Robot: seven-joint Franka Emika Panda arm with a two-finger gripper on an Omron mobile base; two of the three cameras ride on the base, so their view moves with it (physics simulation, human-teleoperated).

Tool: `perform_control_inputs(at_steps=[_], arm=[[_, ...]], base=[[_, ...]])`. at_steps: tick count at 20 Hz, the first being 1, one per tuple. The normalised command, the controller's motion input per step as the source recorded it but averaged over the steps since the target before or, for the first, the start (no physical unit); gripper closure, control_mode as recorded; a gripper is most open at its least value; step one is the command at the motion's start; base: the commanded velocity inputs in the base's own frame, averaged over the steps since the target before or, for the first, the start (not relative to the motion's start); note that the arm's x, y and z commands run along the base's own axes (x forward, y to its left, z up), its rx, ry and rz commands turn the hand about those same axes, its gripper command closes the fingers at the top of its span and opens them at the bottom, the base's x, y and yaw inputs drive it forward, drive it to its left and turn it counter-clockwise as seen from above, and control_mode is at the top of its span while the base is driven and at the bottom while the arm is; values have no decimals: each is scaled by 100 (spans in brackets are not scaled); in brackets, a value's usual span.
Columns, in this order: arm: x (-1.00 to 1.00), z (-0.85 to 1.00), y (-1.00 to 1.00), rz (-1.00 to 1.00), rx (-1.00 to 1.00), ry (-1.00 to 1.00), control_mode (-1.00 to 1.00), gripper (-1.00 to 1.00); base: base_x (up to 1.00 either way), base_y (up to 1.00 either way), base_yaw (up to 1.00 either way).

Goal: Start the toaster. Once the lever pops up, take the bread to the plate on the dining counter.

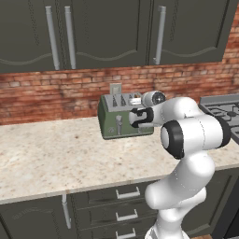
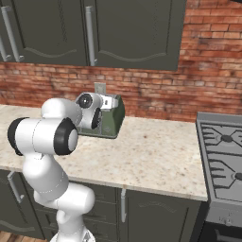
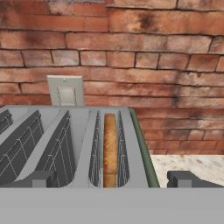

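The olive-green toaster (image 1: 125, 119) stands on the speckled countertop (image 1: 56, 158) against the brick wall (image 1: 56, 93), below a wall outlet (image 3: 65, 90). The bread (image 3: 110, 148) sits low in the rightmost slot, its golden edge visible from the hand view between the wire guides. The gripper (image 3: 111, 179) hovers at the toaster's front upper edge with its jaws released and spread wide, holding nothing; one finger (image 3: 186, 179) lies outside the toaster's right wall, the other finger (image 3: 37, 179) over the inner slots.

One silver front lever (image 1: 119, 125) is visible in the left base view; the right-hand lever, the one serving the bread's slot, appears to be hidden behind the hand, so its position cannot be told.

Risks from here, as judged: a descent with the jaws this wide could miss the slim lever or catch the steel top instead of the knob. A push that is off-centre could slide the light toaster along the countertop. Pressing the left-hand lever would leave the bread unstarted. Reaching for the bread before the lever pops up would jam a finger in the narrow slot.
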Motion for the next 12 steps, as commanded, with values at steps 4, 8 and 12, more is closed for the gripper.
perform_control_inputs(at_steps=[4, 8, 12], arm=[[0, 0, 0, 0, 0, 0, -100, -100], [0, 0, 0, 0, 0, 0, -100, -100], [0, 0, 0, 0, 0, 0, -100, -100]], base=[[0, 0, 0], [0, 0, 0], [0, 0, 0]])
